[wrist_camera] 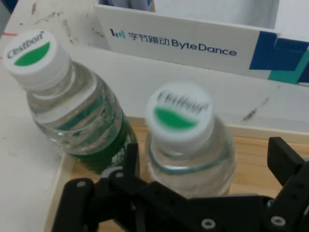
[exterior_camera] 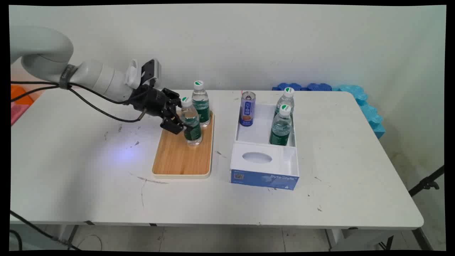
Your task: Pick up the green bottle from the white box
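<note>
My gripper (exterior_camera: 182,125) (wrist_camera: 205,162) is low over the wooden tray (exterior_camera: 177,160) and open, its fingers (wrist_camera: 285,159) on either side of a clear water bottle (exterior_camera: 191,124) (wrist_camera: 186,140) with a green label and white cap. The bottle stands upright on the tray. In the hand view a gap shows between the right finger and the bottle's side. A second bottle of the same kind (exterior_camera: 201,103) (wrist_camera: 72,111) stands just behind it on the tray's far end.
To the right lies a white and blue box (exterior_camera: 263,170) (wrist_camera: 193,43) holding two more water bottles (exterior_camera: 282,122) and a purple can (exterior_camera: 247,108). Blue foam blocks (exterior_camera: 359,96) lie at the table's far right corner. Black cables hang from the arm.
</note>
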Motion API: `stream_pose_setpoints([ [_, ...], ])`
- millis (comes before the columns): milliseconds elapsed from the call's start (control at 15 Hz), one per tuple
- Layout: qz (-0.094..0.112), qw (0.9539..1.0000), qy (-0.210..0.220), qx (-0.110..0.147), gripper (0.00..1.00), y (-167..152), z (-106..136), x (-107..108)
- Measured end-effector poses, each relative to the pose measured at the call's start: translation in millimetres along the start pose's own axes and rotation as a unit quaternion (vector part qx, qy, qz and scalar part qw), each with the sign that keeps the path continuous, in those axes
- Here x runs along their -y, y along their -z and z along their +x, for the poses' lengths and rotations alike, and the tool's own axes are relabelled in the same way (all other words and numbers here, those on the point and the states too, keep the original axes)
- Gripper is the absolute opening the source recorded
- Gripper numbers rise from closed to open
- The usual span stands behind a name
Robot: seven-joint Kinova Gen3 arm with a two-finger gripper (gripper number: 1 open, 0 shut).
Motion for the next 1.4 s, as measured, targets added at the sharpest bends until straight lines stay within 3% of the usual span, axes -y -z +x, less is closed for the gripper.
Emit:
stream_pose_setpoints([
  [467, 0.017, 0.9998, -0.007, 0.008, 1.0, 33, 30, 2],
  [867, 0.016, 0.9994, -0.023, 0.021, 1.0, 65, 95, -15],
  [1200, 0.006, 0.9994, -0.026, 0.022, 1.0, 57, 137, -26],
  [1400, -0.006, 0.9993, -0.025, 0.026, 1.0, 34, 160, -32],
])
